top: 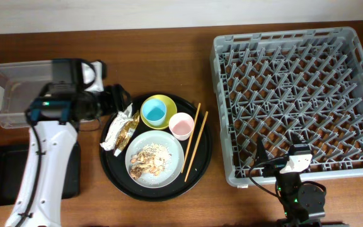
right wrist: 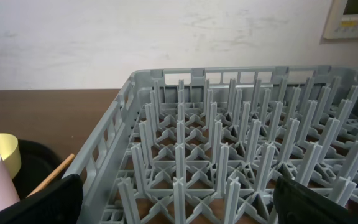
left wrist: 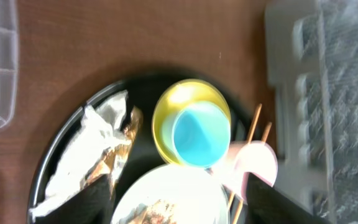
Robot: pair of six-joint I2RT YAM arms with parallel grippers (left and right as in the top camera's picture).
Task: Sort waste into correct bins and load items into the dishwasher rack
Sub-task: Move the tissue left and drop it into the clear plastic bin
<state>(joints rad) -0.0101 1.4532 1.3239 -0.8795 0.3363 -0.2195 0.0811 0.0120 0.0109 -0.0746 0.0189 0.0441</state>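
Dishwasher rack (top: 298,101) is sitting at the right of the table, with the right gripper (right wrist: 185,200) hovering at its near edge, fingers spread wide and holding nothing.
To its left the round black tray (top: 194,173) is carrying the dishes and waste. At far left the clear tub (top: 11,94) is standing beyond the shallow black tray (top: 5,173). On the round tray the grey plate (top: 169,169) is lying nearest. The yellow bowl (top: 167,102) beyond it is cradling the blue cup (top: 154,113), and the pink cup (top: 181,126) is standing just right. The chopsticks (top: 194,142) are lying along the right side. The napkin (top: 117,126) and wrapper (top: 128,129) are resting at the left edge, with the left gripper (top: 113,106) hanging beside them, fingers apart and gripping nothing. Food scraps (top: 150,159) are lying on the plate.
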